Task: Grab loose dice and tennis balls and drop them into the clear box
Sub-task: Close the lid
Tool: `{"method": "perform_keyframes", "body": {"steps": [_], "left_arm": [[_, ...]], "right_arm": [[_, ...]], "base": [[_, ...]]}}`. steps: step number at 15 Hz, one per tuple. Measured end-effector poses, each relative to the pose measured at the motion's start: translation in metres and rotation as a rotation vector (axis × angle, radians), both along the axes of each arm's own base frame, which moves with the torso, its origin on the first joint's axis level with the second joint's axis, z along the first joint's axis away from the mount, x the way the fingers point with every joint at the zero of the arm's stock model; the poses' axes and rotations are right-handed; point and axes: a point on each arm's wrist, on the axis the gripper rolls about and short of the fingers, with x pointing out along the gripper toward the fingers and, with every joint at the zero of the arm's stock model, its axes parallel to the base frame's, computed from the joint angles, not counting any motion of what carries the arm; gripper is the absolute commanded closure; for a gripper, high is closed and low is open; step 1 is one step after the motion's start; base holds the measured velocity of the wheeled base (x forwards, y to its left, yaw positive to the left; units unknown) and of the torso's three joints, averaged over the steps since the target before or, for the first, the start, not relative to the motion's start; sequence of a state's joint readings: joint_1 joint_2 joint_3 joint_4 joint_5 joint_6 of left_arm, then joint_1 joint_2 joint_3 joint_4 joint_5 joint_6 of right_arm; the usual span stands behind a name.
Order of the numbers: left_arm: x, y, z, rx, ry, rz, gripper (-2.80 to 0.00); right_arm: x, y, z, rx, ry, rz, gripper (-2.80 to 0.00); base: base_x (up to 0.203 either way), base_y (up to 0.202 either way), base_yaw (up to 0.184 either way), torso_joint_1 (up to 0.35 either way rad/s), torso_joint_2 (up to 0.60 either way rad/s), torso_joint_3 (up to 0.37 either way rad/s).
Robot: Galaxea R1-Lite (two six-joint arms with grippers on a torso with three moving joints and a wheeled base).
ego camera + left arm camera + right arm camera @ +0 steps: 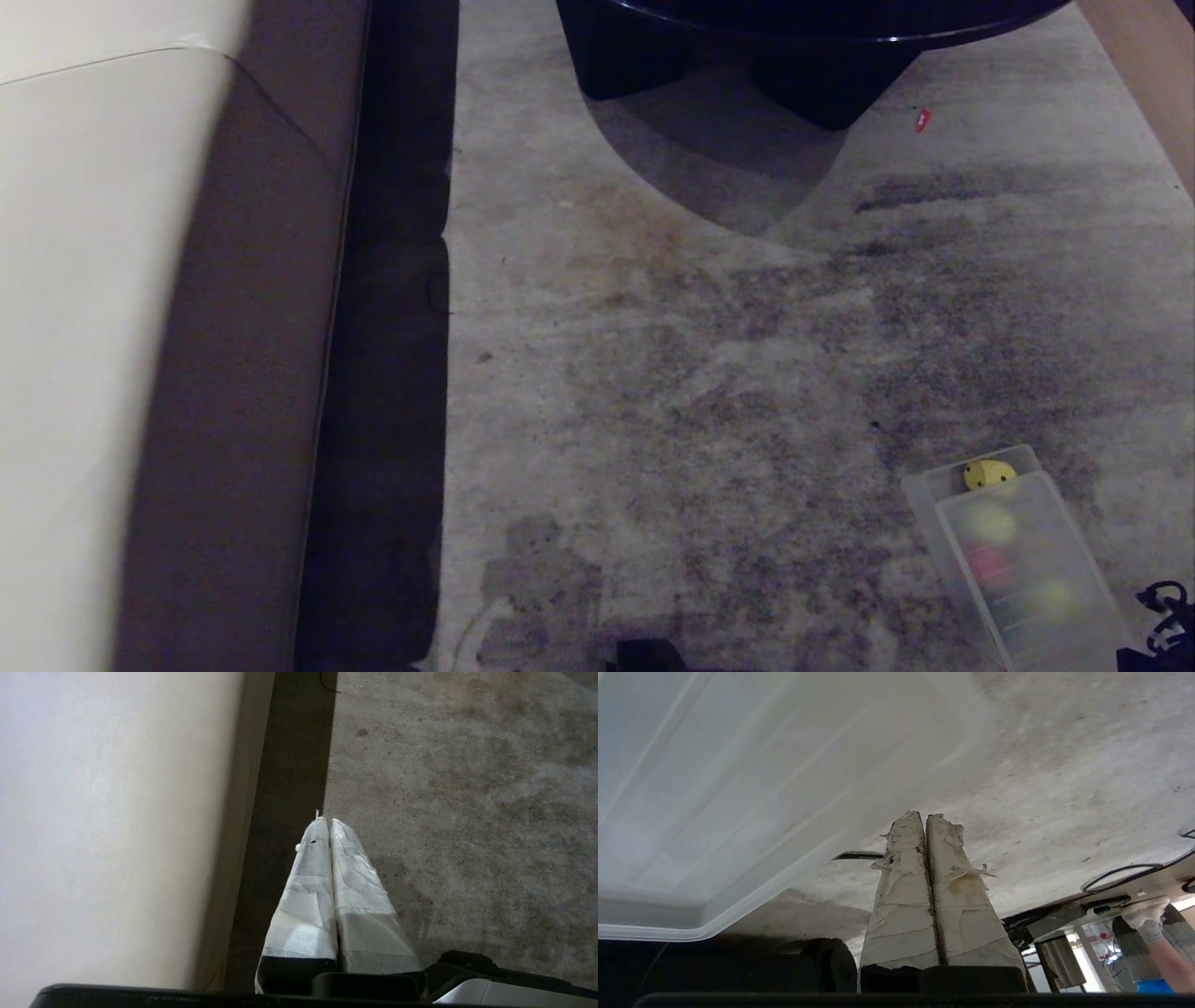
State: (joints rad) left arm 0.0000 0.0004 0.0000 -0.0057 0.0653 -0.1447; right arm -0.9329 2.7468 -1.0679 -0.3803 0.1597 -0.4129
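The clear box (920, 490) lies on the carpet at the lower right, mostly covered by a translucent lid (1036, 597). A yellow die (988, 473) shows at its uncovered far end. Through the lid blur two yellow-green tennis balls (990, 525) and a red die (991, 563). My right gripper (924, 814) is shut and empty, close beside a translucent plastic surface (738, 788) whose rim (691, 933) fills much of the right wrist view. A dark part of the right arm (1158, 621) shows at the corner by the box. My left gripper (325, 820) is shut, parked over the carpet edge.
A pale sofa (112, 327) with a dark gap beneath runs along the left. A dark round table (803, 56) stands at the far side, with a small red scrap (922, 119) near it. A person's leg shows far off in the right wrist view.
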Motion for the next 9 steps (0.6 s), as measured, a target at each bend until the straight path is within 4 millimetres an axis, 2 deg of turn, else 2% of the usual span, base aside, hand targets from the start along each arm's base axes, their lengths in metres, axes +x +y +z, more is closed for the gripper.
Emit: {"method": "perform_keyframes", "body": {"steps": [9], "left_arm": [[0.0,0.0,0.0,0.0,0.0,0.0,0.0]], "right_arm": [[0.027,0.026,-0.001,0.043,-0.009,-0.015,0.0]], "base": [[0.0,0.0,0.0,0.0,0.0,0.0]]}}
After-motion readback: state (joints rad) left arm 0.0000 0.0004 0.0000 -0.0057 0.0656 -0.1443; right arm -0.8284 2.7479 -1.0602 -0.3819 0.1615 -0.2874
